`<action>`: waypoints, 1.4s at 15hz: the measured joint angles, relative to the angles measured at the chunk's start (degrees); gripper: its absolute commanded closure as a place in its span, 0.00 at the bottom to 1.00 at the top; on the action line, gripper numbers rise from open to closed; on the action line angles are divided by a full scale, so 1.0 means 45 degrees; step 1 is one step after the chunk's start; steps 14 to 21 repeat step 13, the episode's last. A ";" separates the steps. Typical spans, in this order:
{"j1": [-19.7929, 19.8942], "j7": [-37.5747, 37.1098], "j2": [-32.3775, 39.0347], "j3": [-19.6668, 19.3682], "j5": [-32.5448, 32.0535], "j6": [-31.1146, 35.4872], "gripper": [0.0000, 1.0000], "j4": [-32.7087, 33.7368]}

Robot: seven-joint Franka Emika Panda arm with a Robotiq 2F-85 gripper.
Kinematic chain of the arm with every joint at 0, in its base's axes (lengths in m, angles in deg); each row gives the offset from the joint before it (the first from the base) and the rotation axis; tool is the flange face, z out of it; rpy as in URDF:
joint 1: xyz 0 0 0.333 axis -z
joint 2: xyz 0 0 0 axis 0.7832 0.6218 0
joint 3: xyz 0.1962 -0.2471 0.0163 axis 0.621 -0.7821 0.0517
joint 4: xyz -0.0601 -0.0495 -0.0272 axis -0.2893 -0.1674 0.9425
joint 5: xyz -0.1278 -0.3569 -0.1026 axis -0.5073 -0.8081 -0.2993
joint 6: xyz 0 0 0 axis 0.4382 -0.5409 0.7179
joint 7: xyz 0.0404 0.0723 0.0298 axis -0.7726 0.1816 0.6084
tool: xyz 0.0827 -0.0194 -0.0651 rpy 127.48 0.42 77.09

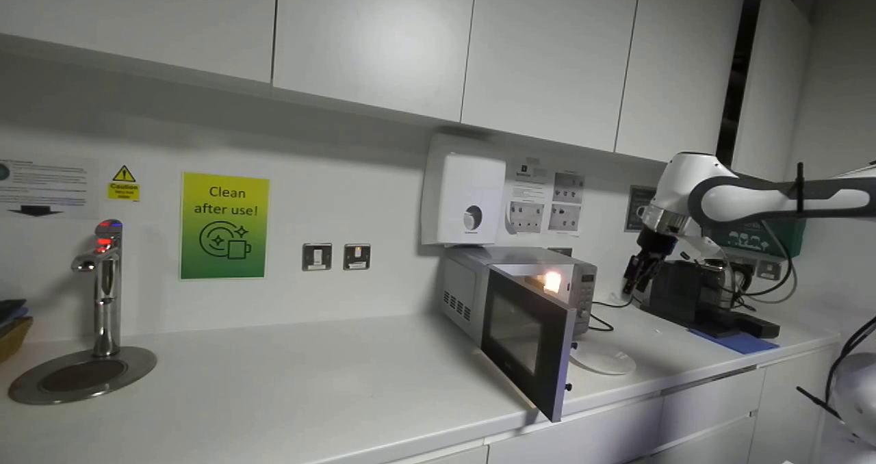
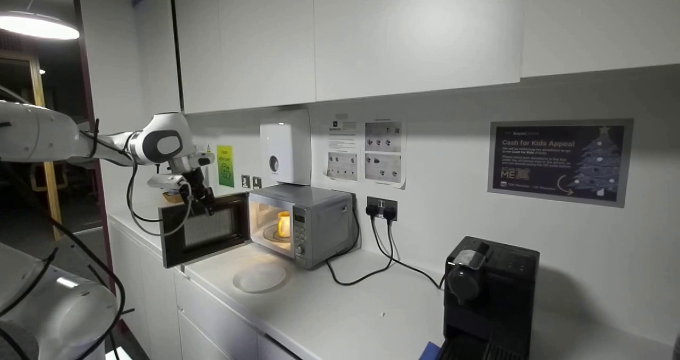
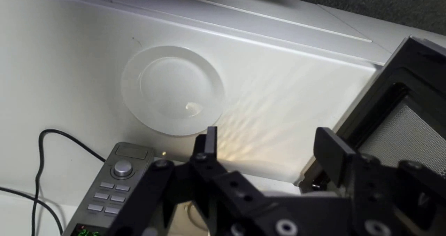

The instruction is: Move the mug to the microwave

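The mug (image 2: 284, 224) glows yellow inside the lit microwave (image 2: 326, 222). It stands on the turntable, partly behind the control panel's edge. The microwave is silver-grey with its dark glass door (image 2: 212, 227) swung open; it also shows in an exterior view (image 1: 465, 293), where a bright glow fills the cavity and the mug cannot be made out. My gripper (image 3: 266, 128) is open, with nothing between its fingers. It hangs above the counter in front of the microwave, in an exterior view (image 2: 206, 207) overlapping the open door. In the wrist view the control panel (image 3: 118, 190) shows and the mug is hidden.
A white plate (image 2: 260, 278) lies on the counter before the microwave. The open door juts over the counter's front edge. A black coffee machine (image 2: 494, 291), cables (image 2: 366, 280) and a blue sheet (image 1: 736, 341) are farther along. A white dispenser (image 2: 285, 147) hangs above the microwave.
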 measured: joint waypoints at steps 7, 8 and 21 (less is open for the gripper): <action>0.0021 0.0271 -0.1485 -0.0429 0.0229 -0.0006 0.00 -0.0547; 0.0025 0.0348 -0.1496 -0.0504 0.0274 -0.0006 0.00 -0.0572; 0.0162 0.0569 -0.1477 -0.0655 0.0356 -0.0006 0.00 -0.0656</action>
